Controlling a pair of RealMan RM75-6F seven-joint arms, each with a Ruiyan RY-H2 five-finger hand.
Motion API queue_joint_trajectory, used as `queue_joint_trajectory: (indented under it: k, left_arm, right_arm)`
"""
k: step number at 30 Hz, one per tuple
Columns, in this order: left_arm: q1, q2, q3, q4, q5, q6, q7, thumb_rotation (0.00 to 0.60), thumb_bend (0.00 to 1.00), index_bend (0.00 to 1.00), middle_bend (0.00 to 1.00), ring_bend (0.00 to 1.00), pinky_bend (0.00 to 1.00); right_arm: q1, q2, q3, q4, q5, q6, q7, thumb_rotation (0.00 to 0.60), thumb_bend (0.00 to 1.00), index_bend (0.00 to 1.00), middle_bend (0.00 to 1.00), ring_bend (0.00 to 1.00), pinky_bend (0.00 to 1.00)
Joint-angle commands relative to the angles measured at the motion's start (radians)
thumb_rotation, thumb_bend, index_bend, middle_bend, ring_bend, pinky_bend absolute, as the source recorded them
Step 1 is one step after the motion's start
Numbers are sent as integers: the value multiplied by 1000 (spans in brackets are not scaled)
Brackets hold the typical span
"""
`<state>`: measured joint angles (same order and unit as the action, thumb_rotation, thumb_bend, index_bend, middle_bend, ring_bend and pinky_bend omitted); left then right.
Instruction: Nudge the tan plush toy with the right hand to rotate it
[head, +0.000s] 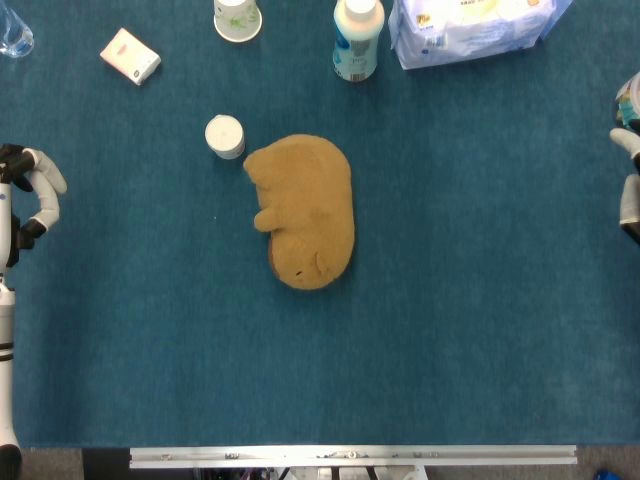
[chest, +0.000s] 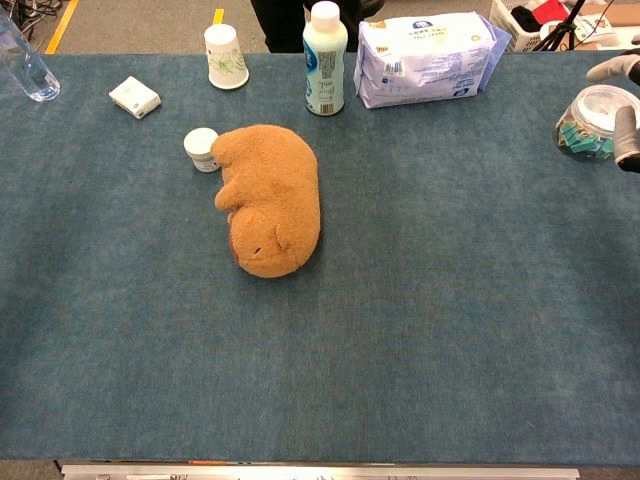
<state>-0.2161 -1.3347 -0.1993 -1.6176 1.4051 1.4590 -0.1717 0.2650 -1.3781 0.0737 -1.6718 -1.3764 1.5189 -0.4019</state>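
Tan plush toy (head: 305, 210): lies flat a little left of the middle of the head view, on the blue cloth; no hand touches it.
Long axis: runs from upper left to lower right in the frame, close to vertical; the rounded head end, with a small ear and a dark eye, points to the lower edge, the rump to the upper left.
Small white jar (head: 225, 136): stands just beside the toy's upper left end, touching or nearly so.
Right hand (head: 629, 190): only a few fingertips show at the right edge of both views, well apart from the toy; whether it is spread or closed cannot be told.
Left hand (head: 28, 203): at the left edge of the head view, fingers curled inward around nothing.
Table (chest: 450, 300): covered in a blue-green carpet-like cloth, a metal rail along the lower edge.
Far edge: paper cup (chest: 225, 56), white bottle (chest: 325, 60), blue-white wipes pack (chest: 425, 60), small white box (chest: 134, 96), clear bottle (chest: 24, 62) at upper left.
Right edge: clear tub (chest: 590, 122) holding teal items, beside the right fingertips.
Room: grey floor with a yellow line beyond the table in the chest view.
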Motion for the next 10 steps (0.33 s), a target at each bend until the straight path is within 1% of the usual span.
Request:
queue_joint_trajectory:
  k: [1,3,5,10]
  left_arm:
    - [1,-1,3,4,9,8,-5,600,709,604,602,409,557]
    - [4,1,3,3,14,18,-9,600,709,553,600,403,556]
    - [7,4,3,0,16,25,-10,600,709,531,601,401,556]
    - [11,11,7,-7,15,31,-3,600,709,526,601,400,557]
  right_arm:
    - [-2,8,7,9,-8,-16,36,600,643,281,240,67,220]
    - [-1,15,7,11,-12,-32,59,600,643,281,240,67,220]
    - [1,19,9,11,-11,-46,74,600,643,281,240,67,220]
    - [5,27,11,10,-15,-76,100,600,643,281,240,67,220]
